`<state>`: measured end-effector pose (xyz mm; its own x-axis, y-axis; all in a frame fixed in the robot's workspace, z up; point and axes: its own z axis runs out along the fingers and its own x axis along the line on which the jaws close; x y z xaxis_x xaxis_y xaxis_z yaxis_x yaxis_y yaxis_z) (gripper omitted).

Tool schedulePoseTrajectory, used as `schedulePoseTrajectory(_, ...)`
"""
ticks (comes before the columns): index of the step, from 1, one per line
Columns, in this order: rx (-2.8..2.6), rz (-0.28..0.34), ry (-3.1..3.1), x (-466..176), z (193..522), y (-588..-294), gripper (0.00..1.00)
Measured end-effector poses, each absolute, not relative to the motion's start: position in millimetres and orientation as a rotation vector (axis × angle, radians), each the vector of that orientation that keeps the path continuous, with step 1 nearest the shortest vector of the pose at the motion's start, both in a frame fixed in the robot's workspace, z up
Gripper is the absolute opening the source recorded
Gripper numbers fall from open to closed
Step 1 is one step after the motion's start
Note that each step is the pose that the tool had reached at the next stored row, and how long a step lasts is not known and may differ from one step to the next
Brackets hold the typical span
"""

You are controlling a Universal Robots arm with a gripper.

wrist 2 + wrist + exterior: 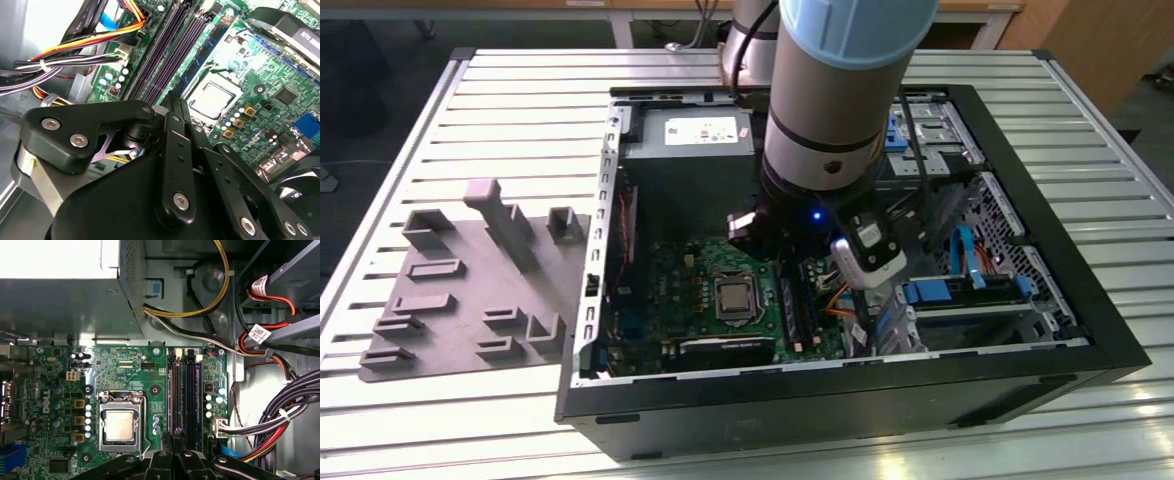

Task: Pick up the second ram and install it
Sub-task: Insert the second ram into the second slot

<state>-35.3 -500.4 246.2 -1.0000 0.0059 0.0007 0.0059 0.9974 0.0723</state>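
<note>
In the second wrist view the second ram [202,52], a thin blue-green stick with dark chips, stands on edge in the slot nearest the processor [212,97]. It runs straight in under my gripper [172,100], whose black fingers are drawn together on its top edge. In the first wrist view my gripper [173,439] sits over the black slot rails [186,390], on the rail beside the processor [120,425]. In the exterior view the arm [834,110] reaches down into the open computer case [854,405], above the green motherboard [707,300].
A grey plastic tray [460,290] with upright blocks lies on the slatted table at the exterior view's left. Bundled cables [280,415] crowd the side of the slots away from the processor. The power supply box [687,150] and blue drive brackets [947,292] hem in the motherboard.
</note>
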Motion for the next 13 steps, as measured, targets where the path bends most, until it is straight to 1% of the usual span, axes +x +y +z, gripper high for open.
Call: schedulePoseTrajectory(13, -0.011, -0.113, -3.139, -35.1, 243.0, -500.4, 0.11)
